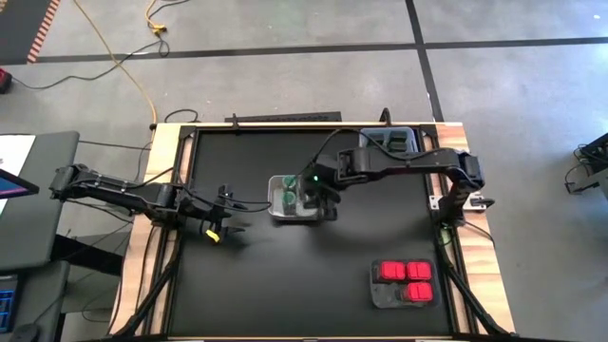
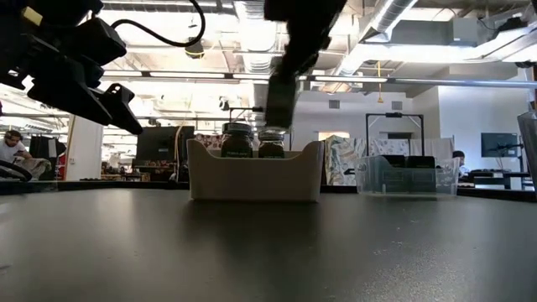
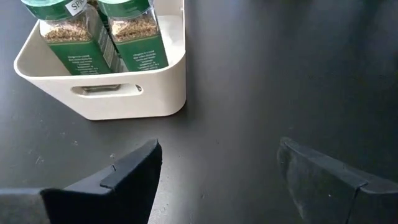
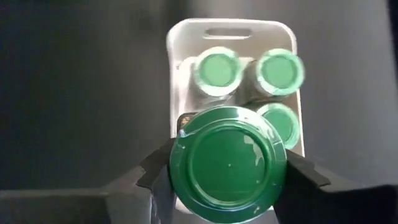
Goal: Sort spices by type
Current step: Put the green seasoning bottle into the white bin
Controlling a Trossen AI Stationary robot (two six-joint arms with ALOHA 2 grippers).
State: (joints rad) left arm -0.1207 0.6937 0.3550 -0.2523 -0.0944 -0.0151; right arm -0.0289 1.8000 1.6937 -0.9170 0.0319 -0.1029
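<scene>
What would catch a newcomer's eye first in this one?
The right gripper hangs over the white bin at the table's middle, jaws shut on a green-lidded spice jar, with three more green-lidded jars already inside. Next come the red boxes packed in a dark tray near the front right corner. The left gripper waits with open jaws just left of the bin.
</scene>
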